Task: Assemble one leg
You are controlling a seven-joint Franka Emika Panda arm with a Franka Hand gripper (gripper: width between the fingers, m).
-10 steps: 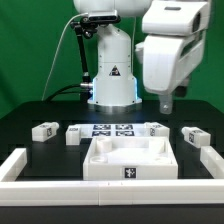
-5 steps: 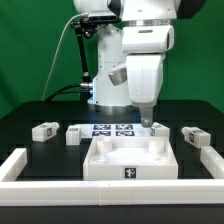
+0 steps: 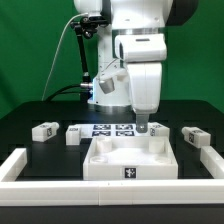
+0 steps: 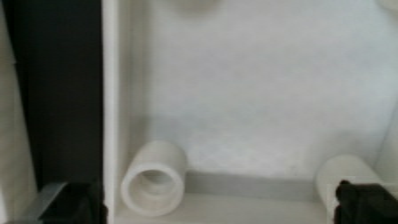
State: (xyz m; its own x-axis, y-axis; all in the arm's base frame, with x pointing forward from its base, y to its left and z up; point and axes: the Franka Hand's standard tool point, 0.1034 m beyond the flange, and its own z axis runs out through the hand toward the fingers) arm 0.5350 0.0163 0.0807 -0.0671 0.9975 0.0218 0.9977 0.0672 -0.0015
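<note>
Hovering low over the inside of the white panel, the gripper has its fingers spread wide with nothing between them. The nearest leg lies just beside it toward the exterior view's right; another leg lies farther off on its opposite side.

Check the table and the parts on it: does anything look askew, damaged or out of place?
Nothing stands out. The square panel sits straight, the legs lie apart on the black table on either side of the marker board, and the open tool holds nothing.
</note>
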